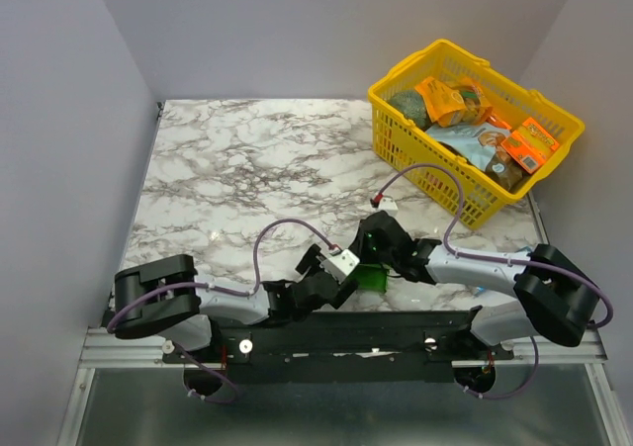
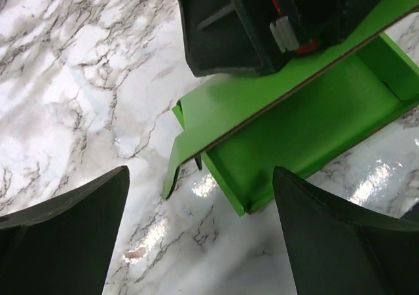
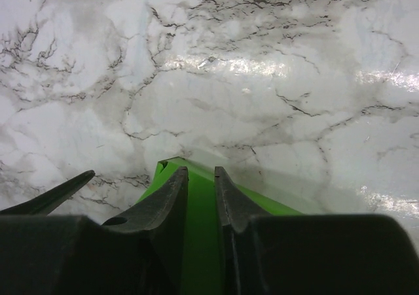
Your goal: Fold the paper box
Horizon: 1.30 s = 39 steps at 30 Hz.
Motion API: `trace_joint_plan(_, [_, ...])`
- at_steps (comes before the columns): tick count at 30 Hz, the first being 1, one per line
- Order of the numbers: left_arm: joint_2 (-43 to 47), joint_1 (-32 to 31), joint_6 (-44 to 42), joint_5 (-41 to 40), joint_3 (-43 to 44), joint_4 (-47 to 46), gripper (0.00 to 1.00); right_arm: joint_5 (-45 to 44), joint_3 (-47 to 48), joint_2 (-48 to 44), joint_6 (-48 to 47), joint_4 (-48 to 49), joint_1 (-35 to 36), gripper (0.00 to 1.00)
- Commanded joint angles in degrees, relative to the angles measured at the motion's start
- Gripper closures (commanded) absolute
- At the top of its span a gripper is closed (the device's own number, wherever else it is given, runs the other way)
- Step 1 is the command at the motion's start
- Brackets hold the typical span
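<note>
Left gripper (image 2: 200, 177): jaws spread wide with nothing between them. Its two blunt, dark fingers (image 2: 72, 229) stand either side of the view, just short of the box, probably placed to take a flap.
Paper box (image 2: 308, 125): lies at the near edge of the table, between the two grippers. It is thin, matte, bright green card, brown at the cut edge. It forms a shallow tray with low walls raised and one long panel lifted at a slant.
Right gripper (image 3: 200, 171): jaws nearly closed, pinching the edge of that lifted panel. I judge it holds the panel up so the other arm can work on the rest.
Fold progress: partly done, by my reading; the lifted panel is not yet brought down.
Table (image 1: 247, 169): white marble pattern with grey veins, glossy, with glints of light.
Basket (image 1: 406, 144): yellow plastic mesh in the far right corner, well apart from the box and filled with packets (image 1: 475, 139). It likely plays no part in the fold.
</note>
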<state>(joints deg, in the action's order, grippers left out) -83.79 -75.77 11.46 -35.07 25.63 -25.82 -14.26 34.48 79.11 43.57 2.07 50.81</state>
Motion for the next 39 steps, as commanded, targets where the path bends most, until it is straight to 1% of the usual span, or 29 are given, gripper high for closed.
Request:
trace_joint_plan(1, [5.9,-0.17,5.67,4.48,-2.95,5.08,0.01,-3.14,-1.16,-1.68,1.16,0.22,-0.18,0.69])
trace_joint_plan(6, [15.22,-0.08,7.96,11.41,-5.58,8.41,0.01,-3.93,-0.82,-1.24,1.69,-0.48,-0.18,0.69])
trace_joint_plan(7, [18.98,0.09,8.66,12.73,-5.94,9.99,0.01,-3.84,-0.73,-0.98,1.78,-0.66,-0.09,0.69])
trace_joint_plan(9, [23.04,0.53,9.63,17.02,-6.81,11.75,0.01,-3.93,-0.55,-0.8,1.95,-0.83,-0.09,0.7])
trace_joint_plan(10, [26.88,0.79,10.24,18.27,-7.08,13.59,0.01,-3.84,-0.55,-0.71,1.96,-1.01,-0.18,0.7])
trace_joint_plan(12, [30.77,1.5,11.91,21.86,-7.35,15.27,0.01,-4.11,-0.38,-0.62,2.04,-1.1,-0.18,0.7])
trace_joint_plan(13, [34.53,1.76,12.35,23.02,-7.35,17.1,0.01,-4.02,-0.46,-0.62,2.13,-1.19,-0.09,0.7])
trace_joint_plan(14, [36.4,2.11,13.57,23.64,-7.17,17.99,0.01,-4.19,-0.47,-0.71,2.13,-1.27,-0.09,0.7])
trace_joint_plan(17, [42.64,5.09,16.74,26.97,-6.38,20.63,0.01,-4.28,-0.38,-0.63,2.22,-1.54,-0.18,0.7])
trace_joint_plan(18, [43.7,6.23,19.71,28.03,-5.42,21.16,0.01,-4.28,-0.38,-0.62,2.05,-1.54,-0.18,0.7])
trace_joint_plan(19, [44.84,9.29,22.09,30.04,-4.8,21.77,0.02,-4.37,-0.29,-0.54,2.04,-1.54,-0.09,0.7])
trace_joint_plan(20, [45.03,10.97,23.85,31.8,-4.1,21.95,0.03,-4.28,-0.2,-0.45,2.04,-1.63,-0.09,0.7])
trace_joint_plan(21, [44.94,12.56,28.22,32.86,-2.7,22.13,0.04,-4.28,-0.2,-0.28,1.96,-1.71,-0.09,0.7])
trace_joint_plan(22, [43.9,15.97,30.35,33.22,-1.73,23.61,0.04,-4.2,0.06,-0.19,1.96,-1.71,-0.09,0.7])
trace_joint_plan(23, [42.84,17.57,32.2,34.96,-0.94,24.32,0.04,-4.11,0.06,-0.19,1.87,-1.71,-0.18,0.7])
trace_joint_plan(24, [41.7,19.15,34.48,34.98,1.07,25.03,0.04,-4.28,0.24,-0.01,1.78,-1.89,-0.18,0.7])
trace_joint_plan(25, [38.9,20.3,37.98,35.42,1.96,25.73,0.04,-4.11,0.32,0.08,1.78,-1.8,-0.18,0.7])
trace_joint_plan(27, [35.73,22.59,40.99,38.22,3.89,26.95,0.06,-4.02,0.41,0.25,1.61,-1.8,-0.09,0.7])
trace_joint_plan(28, [32.41,23.2,42.14,39.28,4.34,26.36,0.06,-4.02,0.33,0.34,1.6,-1.89,-0.09,0.7])
trace_joint_plan(31, [26.77,25.49,42.67,43.23,6.01,24.78,0.07,-4.02,0.41,0.34,1.52,-1.89,-0.09,0.7])
trace_joint_plan(33, [24.91,27.24,43.47,45.78,6.19,23.11,0.09,-4.02,0.33,0.25,1.52,-1.89,-0.09,0.7])
trace_joint_plan(39, [20.16,31.38,44.43,48.95,5.84,19.59,0.17,-4.37,0.06,-0.36,1.52,-1.89,-0.09,0.7])
